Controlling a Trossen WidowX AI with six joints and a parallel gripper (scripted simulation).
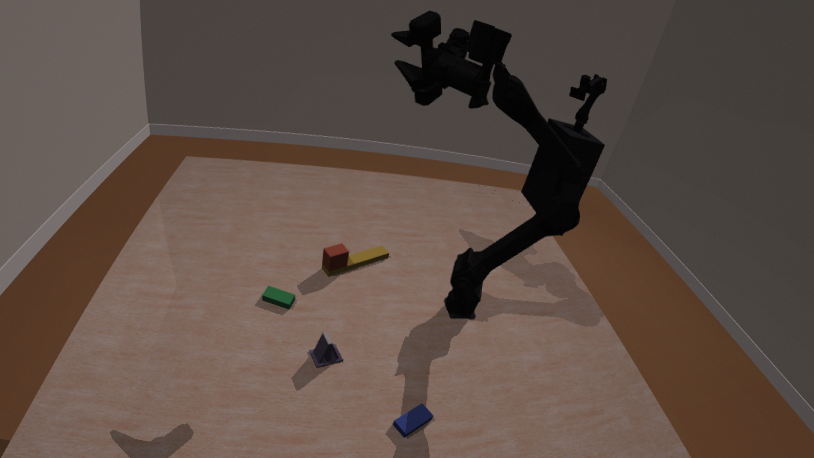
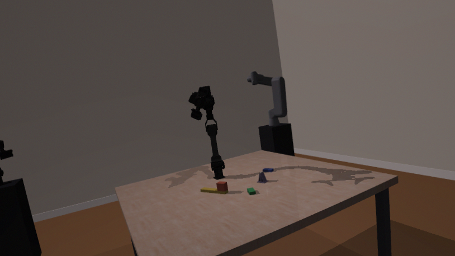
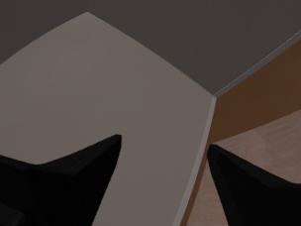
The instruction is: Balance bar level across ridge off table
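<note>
The bar point(image 1: 370, 256) point(image 2: 208, 190) is yellow and lies flat on the table. A red block point(image 1: 335, 257) point(image 2: 222, 186) sits on one end of it. The ridge is a small grey-purple wedge on a square base point(image 1: 324, 361) point(image 2: 262, 178) and stands upright with nothing on it. My gripper point(image 1: 393, 48) point(image 3: 165, 145) is open and empty, high above the table and far from the bar and the ridge. In the exterior view its fingers are not clear. The wrist view shows walls, floor and a table corner between and beside the fingers.
A green block point(image 1: 278, 296) point(image 2: 251, 190) lies between the bar and the ridge, off to one side. A blue block point(image 1: 413, 419) point(image 2: 268, 170) lies on the far side of the ridge from the bar. Other robots on black pedestals point(image 2: 276, 138) stand off the table.
</note>
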